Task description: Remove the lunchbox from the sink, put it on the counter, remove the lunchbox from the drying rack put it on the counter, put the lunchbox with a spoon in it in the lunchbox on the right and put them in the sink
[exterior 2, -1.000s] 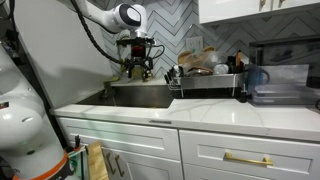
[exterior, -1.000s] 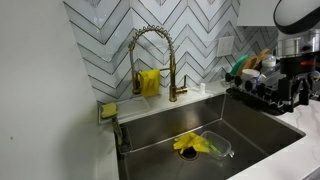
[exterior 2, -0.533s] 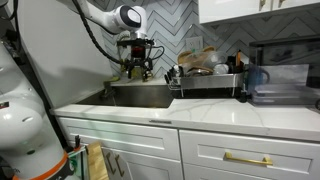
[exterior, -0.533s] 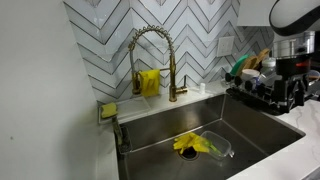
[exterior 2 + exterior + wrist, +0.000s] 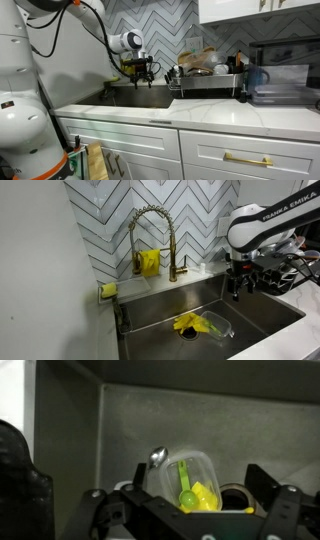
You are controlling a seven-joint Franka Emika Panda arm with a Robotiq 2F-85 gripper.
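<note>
A clear plastic lunchbox (image 5: 207, 326) lies on the floor of the steel sink (image 5: 165, 310). In the wrist view the lunchbox (image 5: 178, 472) holds a green spoon (image 5: 185, 490) and a yellow cloth-like wad (image 5: 207, 495), with a metal spoon (image 5: 157, 457) at its far edge. My gripper (image 5: 238, 286) hangs open over the right part of the basin, above and behind the box, touching nothing. Seen from the wrist, the box lies beyond the gripper's two dark fingers. The drying rack (image 5: 205, 80) stands on the white counter (image 5: 200, 116); I cannot pick out a lunchbox in it.
The brass spring-neck faucet (image 5: 152, 238) rises behind the sink, with a yellow cloth (image 5: 148, 262) by it and a sponge (image 5: 108, 290) on the rim. The drain (image 5: 237, 490) lies just left of the box. A dark appliance (image 5: 280, 85) stands past the rack.
The arm has swung from beside the drying rack out over the sink and dropped lower. The jaws stay open, and the lunchbox has not moved.
</note>
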